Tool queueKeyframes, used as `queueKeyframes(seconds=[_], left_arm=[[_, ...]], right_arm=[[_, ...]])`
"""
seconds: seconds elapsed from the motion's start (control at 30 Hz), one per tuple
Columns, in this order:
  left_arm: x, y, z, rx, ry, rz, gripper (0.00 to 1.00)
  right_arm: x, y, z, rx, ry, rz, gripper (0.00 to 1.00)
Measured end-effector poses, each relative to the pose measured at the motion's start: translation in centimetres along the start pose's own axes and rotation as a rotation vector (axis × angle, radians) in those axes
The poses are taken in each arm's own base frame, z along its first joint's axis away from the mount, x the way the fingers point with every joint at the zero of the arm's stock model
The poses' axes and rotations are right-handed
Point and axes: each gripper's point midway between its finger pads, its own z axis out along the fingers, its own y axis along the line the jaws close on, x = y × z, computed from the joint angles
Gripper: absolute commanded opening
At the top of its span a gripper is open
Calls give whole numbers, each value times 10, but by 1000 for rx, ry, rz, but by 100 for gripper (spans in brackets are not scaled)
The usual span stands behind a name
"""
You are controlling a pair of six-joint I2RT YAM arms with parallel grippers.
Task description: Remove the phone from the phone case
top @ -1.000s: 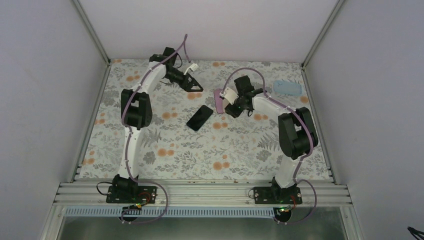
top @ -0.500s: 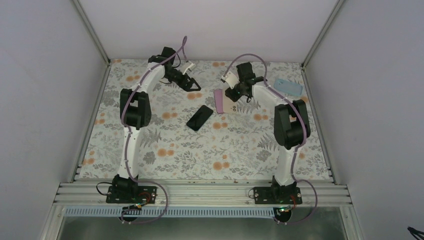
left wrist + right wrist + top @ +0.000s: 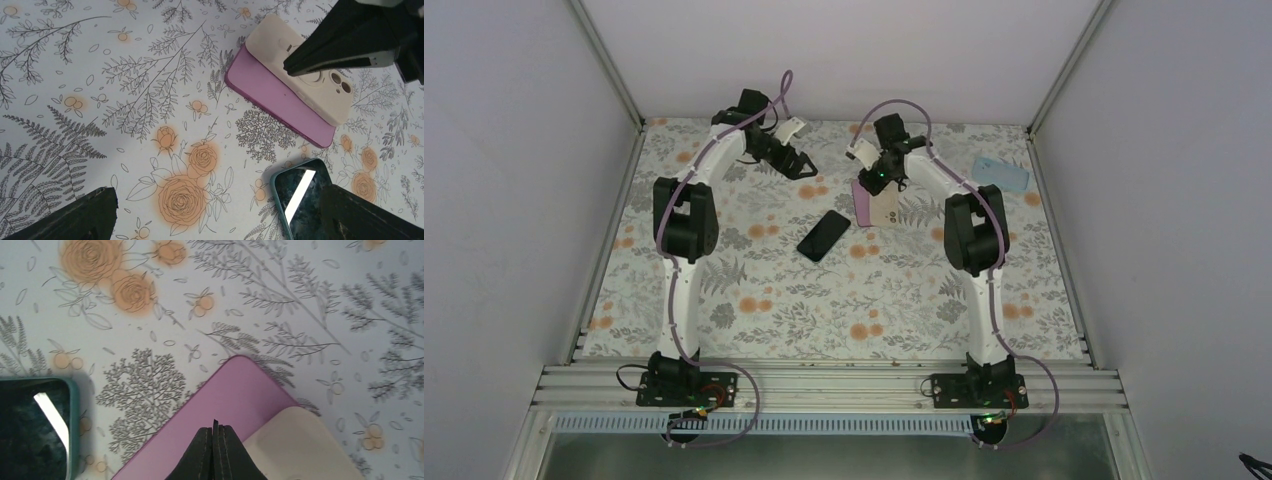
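Observation:
The phone [image 3: 824,235] lies screen up mid-table, dark glass inside a teal phone case [image 3: 276,186]; it also shows at the left edge of the right wrist view [image 3: 30,425]. My left gripper [image 3: 802,166] hangs open behind it, both fingers clear of the phone, nothing between the jaws [image 3: 220,210]. My right gripper [image 3: 871,183] is shut on nothing, its tips [image 3: 215,437] just over a purple slab [image 3: 220,400] that is overlapped by a cream case [image 3: 300,445].
The purple slab [image 3: 861,203] and the cream case [image 3: 884,214] with camera holes lie right of the phone. A pale blue case [image 3: 999,175] rests at the back right corner. Enclosure walls and metal posts ring the flowered tabletop [image 3: 844,300].
My right gripper closed its jaws on nothing and swung back and left, uncovering the cream case. The left gripper edged slightly toward the far wall, still open.

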Motion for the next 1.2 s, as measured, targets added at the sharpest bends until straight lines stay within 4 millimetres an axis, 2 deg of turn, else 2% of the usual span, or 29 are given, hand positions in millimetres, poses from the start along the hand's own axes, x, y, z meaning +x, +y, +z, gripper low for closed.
queueKeyframes(seconds=[0.2, 0.37, 0.67, 0.9, 1.03, 1.2], left_arm=[[3, 1, 0, 2, 5, -8, 100], [3, 1, 0, 8, 2, -11, 100], [11, -2, 2, 25, 13, -26, 100], [15, -2, 4, 32, 19, -33, 100], [15, -2, 3, 32, 18, -31, 100], [14, -2, 2, 33, 15, -29, 100]], right_arm=[[14, 13, 8, -31, 46, 3, 3], [44, 24, 21, -54, 117, 18, 3], [47, 19, 20, -12, 111, 14, 4], [70, -1, 5, 70, 142, 73, 4], [96, -22, -12, 132, 178, 135, 4], [121, -39, -31, 187, 214, 192, 4]])
